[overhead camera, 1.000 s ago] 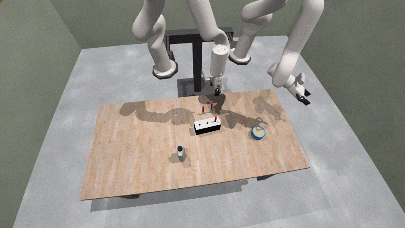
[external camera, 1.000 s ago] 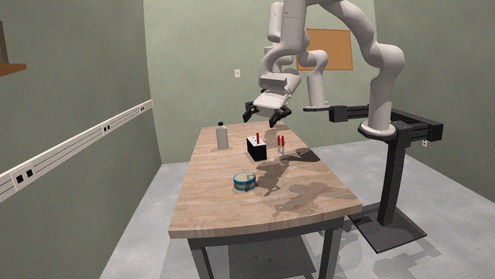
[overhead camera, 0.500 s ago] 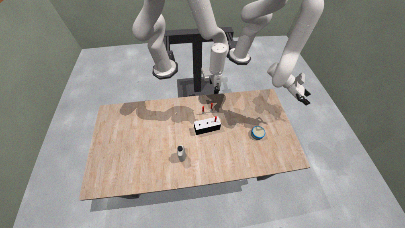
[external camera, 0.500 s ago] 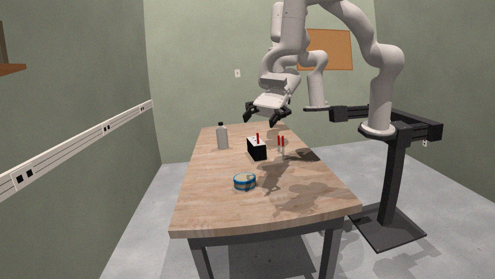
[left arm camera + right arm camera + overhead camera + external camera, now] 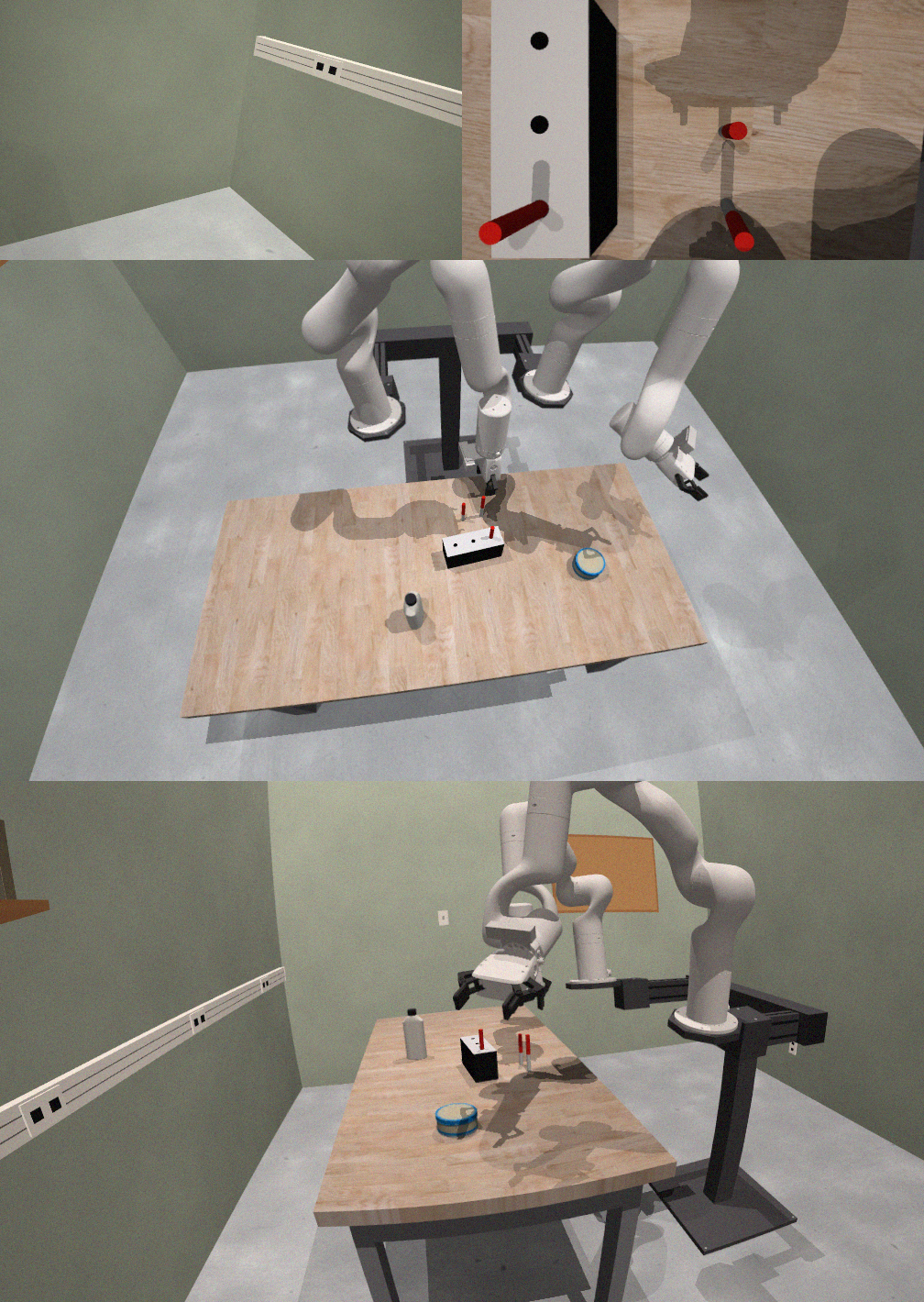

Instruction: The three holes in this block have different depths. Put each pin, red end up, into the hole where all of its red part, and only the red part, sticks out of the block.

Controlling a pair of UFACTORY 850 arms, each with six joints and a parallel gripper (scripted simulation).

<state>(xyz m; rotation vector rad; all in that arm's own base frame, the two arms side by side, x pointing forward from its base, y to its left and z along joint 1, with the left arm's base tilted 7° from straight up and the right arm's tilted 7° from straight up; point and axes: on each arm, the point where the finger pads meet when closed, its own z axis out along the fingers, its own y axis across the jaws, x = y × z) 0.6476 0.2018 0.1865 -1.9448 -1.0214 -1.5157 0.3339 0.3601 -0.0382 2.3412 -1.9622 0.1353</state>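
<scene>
So, bottle: grey with a black cap, the bottle point(image 5: 412, 612) point(image 5: 414, 1036) stands upright at the left in the top view.
Block: the black block with a white top point(image 5: 473, 551) point(image 5: 478, 1059) point(image 5: 565, 82) sits on the wooden table point(image 5: 291, 648) point(image 5: 388, 1169) point(image 5: 874, 82).
Left hole: the left hole point(image 5: 455, 544) point(image 5: 472, 1038) point(image 5: 539, 40) has no pin in it.
Left loose pin: the left loose pin point(image 5: 463, 510) point(image 5: 520, 1043) point(image 5: 735, 131) stands upright outside the block, red end up above a grey lower part.
Middle hole: the middle hole point(image 5: 473, 541) point(image 5: 477, 1043) point(image 5: 539, 124) is unfilled too.
Right loose pin: the right loose pin point(image 5: 482, 504) point(image 5: 527, 1044) point(image 5: 739, 231) stands the same way, near its neighbour.
Right gripper: open with nothing held, the right gripper point(image 5: 489, 490) point(image 5: 542, 999) hangs above the table's far edge, near the loose pins, partly hidden in the exterior view.
Seated pin: in the block's right-hand hole, the seated pin point(image 5: 491, 532) point(image 5: 480, 1039) point(image 5: 519, 221) shows only red above the white top.
Tin: the round blue-rimmed tin point(image 5: 589, 563) point(image 5: 456, 1119) rests well apart from the block.
Left gripper: open and holding nothing, the left gripper point(image 5: 704, 485) point(image 5: 482, 1008) is at the far right.
</scene>
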